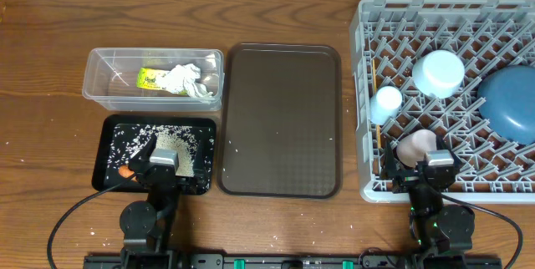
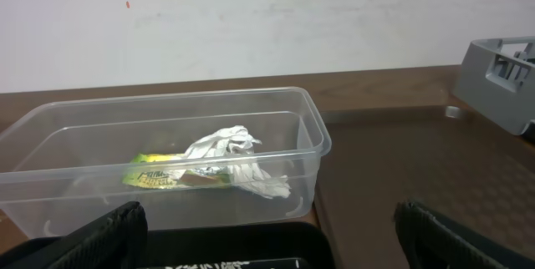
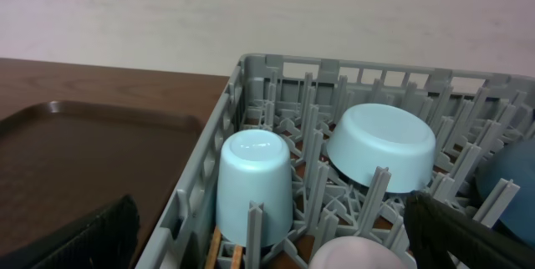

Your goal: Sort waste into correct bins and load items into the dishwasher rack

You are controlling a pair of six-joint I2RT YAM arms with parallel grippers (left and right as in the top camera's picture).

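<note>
The clear tub holds the crumpled white tissue and the yellow-green wrapper; both also show in the left wrist view, tissue, wrapper. The black tray holds rice grains and the orange carrot piece. The grey rack holds the upturned white bowl, light blue cup, blue bowl, pink cup and chopsticks. My left gripper is open over the black tray's near edge. My right gripper is open at the rack's front.
The brown serving tray lies between the bins and the rack. A few stray rice grains lie on it and on the wooden table. The rack's cups lie close before my right gripper.
</note>
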